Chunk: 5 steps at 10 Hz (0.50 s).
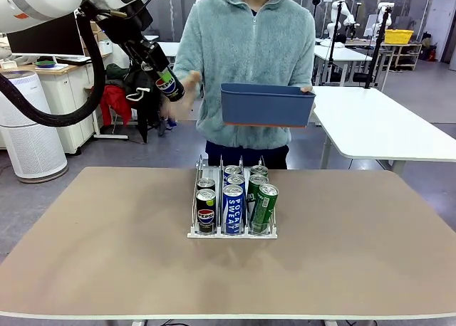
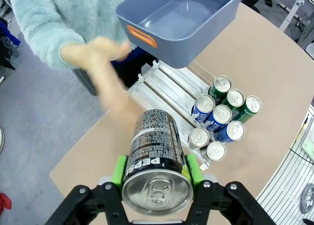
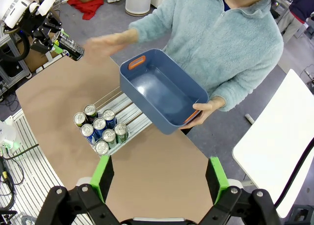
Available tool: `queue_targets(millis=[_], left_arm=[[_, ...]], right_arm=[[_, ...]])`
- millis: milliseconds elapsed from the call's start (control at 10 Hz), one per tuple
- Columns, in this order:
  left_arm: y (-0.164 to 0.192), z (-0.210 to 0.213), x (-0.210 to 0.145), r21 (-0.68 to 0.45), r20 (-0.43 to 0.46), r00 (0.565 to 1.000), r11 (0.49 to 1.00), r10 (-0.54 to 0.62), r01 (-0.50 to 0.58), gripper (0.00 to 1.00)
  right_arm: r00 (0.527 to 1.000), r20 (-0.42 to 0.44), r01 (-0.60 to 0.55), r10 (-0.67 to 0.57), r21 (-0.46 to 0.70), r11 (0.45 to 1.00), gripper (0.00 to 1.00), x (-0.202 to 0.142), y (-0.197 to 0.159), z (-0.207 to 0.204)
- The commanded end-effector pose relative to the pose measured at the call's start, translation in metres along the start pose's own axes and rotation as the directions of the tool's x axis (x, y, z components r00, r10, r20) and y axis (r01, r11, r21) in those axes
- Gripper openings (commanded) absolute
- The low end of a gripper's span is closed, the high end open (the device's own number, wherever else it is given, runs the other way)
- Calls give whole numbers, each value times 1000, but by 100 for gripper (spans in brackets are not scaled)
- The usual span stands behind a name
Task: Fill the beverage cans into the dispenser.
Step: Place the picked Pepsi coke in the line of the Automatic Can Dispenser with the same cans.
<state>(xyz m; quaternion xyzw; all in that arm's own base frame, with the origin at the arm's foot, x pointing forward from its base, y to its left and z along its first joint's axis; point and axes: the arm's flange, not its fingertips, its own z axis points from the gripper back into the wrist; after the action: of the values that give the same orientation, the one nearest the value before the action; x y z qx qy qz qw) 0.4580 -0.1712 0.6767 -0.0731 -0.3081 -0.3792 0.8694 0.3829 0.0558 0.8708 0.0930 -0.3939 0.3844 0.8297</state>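
Observation:
My left gripper [image 1: 164, 79] is raised high over the table's far left and is shut on a black Pepsi can [image 1: 172, 89]. From the left wrist the can [image 2: 154, 146] lies clamped between the green pads [image 2: 119, 170] of that gripper [image 2: 156, 173]. The dispenser [image 1: 197, 198] stands mid-table with several cans [image 1: 233, 206] in its lanes: black on the left, blue in the middle, green on the right. Seen from above, its far lane ends [image 2: 164, 82] are bare. My right gripper [image 3: 159, 178] hangs open high above the table, nothing between its fingers.
A person at the far side holds an empty blue bin [image 1: 267, 104] in one hand above the dispenser's far end. Their other hand [image 1: 187, 85] is blurred, close to my held can. White tables [image 1: 385, 127] stand beyond on the right.

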Motion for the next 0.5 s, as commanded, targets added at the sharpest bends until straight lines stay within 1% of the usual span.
queue_targets(millis=[0, 400], left_arm=[[0, 4, 0, 3, 5, 1000, 1000, -8, 8, 0], [0, 4, 0, 3, 5, 1000, 1000, -8, 8, 0]], right_arm=[[1000, -3, -12, 12, 6, 1000, 100, 0, 1, 0], [1000, -3, -12, 12, 6, 1000, 100, 0, 1, 0]])
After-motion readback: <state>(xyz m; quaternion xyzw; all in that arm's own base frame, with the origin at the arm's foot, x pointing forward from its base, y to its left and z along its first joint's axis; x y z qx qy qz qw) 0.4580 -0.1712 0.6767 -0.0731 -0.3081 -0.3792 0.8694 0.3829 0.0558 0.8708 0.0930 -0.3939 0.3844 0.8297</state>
